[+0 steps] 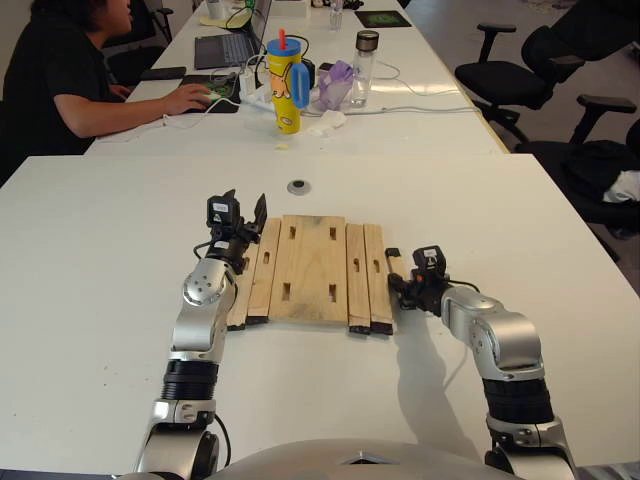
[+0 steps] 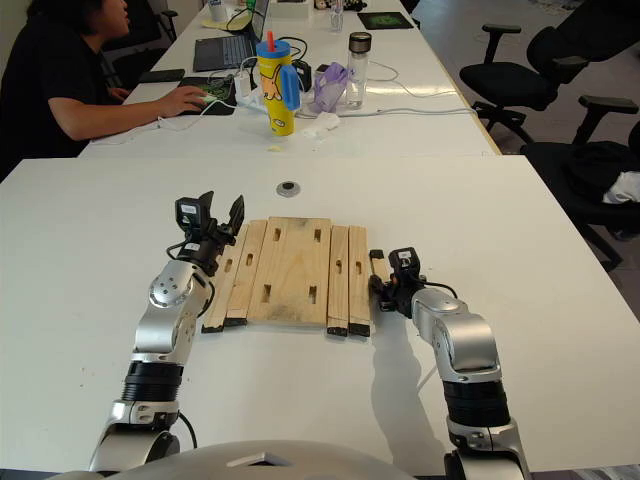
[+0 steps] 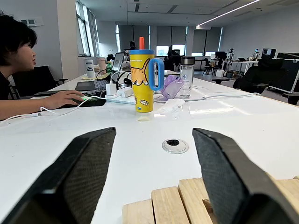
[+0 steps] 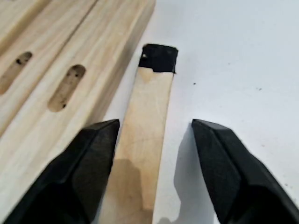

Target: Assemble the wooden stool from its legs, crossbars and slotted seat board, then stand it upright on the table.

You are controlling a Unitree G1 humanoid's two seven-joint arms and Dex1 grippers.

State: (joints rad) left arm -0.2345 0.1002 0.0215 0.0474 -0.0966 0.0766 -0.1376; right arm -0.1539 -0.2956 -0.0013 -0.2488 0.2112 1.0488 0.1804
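White table (image 1: 100,260) in an open office carries the stool parts, all lying flat. The left gripper (image 1: 245,201) has its fingers (image 3: 79,172) spread wide and holds nothing. It hovers over the far ends of the left pair of planks (image 1: 258,275), whose pale end grain shows just below and between the fingers in the wrist view. Past its tips a round cable grommet (image 3: 175,145) is set into the table. Farther out, on the next desk, stand a yellow tumbler (image 3: 142,81) and a water bottle (image 3: 187,74), with a person at a laptop (image 1: 225,48) off to one side.

The right gripper (image 4: 154,123) sits low at the table, fingers (image 4: 224,163) apart on either side of a thin crossbar (image 4: 145,140) with a black-tipped end. They straddle it without closing on it; whether the nearer finger touches the wood I cannot tell. Just beside the crossbar, on the gripper's inner side, lies the right pair of planks (image 1: 366,278), each with slots. Beyond them, touching, lies the wide slotted seat board (image 1: 313,265), between the two pairs.
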